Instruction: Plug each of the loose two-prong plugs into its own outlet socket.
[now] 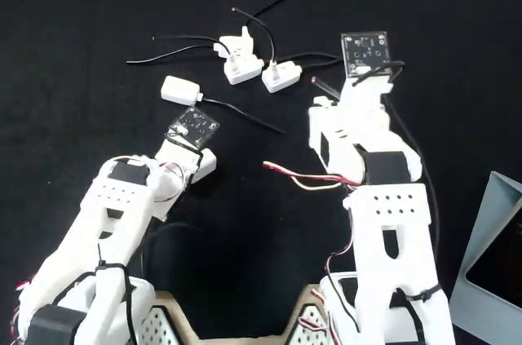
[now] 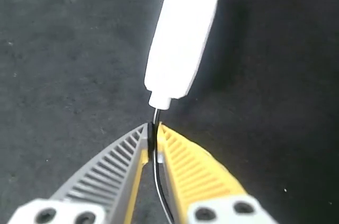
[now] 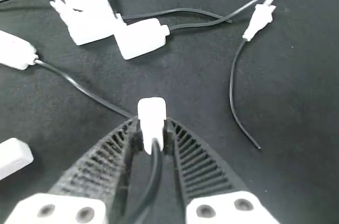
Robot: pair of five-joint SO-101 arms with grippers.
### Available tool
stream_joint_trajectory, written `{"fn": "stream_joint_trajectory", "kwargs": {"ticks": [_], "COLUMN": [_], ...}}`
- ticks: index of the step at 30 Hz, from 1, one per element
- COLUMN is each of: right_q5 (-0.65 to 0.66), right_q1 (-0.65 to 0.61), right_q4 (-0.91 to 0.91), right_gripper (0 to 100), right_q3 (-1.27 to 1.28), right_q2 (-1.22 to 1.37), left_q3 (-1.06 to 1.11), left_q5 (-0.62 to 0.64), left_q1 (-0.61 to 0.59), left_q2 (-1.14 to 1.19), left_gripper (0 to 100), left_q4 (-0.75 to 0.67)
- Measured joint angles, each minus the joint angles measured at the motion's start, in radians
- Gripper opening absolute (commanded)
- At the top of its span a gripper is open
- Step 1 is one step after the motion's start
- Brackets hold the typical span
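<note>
White plastic two-prong plug [image 3: 152,118], small and blunt on a black cord, sits clamped in the right claw [image 3: 152,131] over the matte black counter [image 1: 73,27], centre-right. The ribbed left claw [image 2: 153,131] pinches a thin black wire [image 2: 155,155] behind a smooth white rectangular block [image 2: 181,38]. A cluster of white blocks [image 1: 242,66] lies far centre.

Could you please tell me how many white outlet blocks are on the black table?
4. One outlet block lies ahead of the left gripper, which grips its cable; two more lie side by side farther back, and one lies apart to their left. Others may be hidden.
</note>
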Motion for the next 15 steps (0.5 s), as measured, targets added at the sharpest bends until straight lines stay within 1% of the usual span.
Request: {"fn": "stream_joint_trajectory", "kwargs": {"ticks": [3,5,6,10,13,15], "right_q5": [0.0,0.0,0.0,0.0,0.0,0.0], "right_q1": [0.002,0.003,0.003,0.003,0.002,-0.002], "right_q4": [0.0,0.0,0.0,0.0,0.0,0.0], "right_gripper": [1.2,1.2,1.2,1.2,1.2,1.2], "right_q3": [0.0,0.0,0.0,0.0,0.0,0.0], "right_q2": [0.0,0.0,0.0,0.0,0.0,0.0], "left_q3": [0.005,0.003,0.003,-0.032,-0.058,-0.061], "left_q5": [0.002,0.003,0.015,0.141,0.163,0.167], "left_q1": [-0.006,-0.006,-0.006,-0.006,-0.006,-0.006], "left_q2": [-0.006,-0.023,-0.034,-0.08,-0.091,-0.089], "left_gripper": [22,27,27,27,27,27], "left_q4": [0.002,0.017,0.032,0.044,0.043,0.011]}}
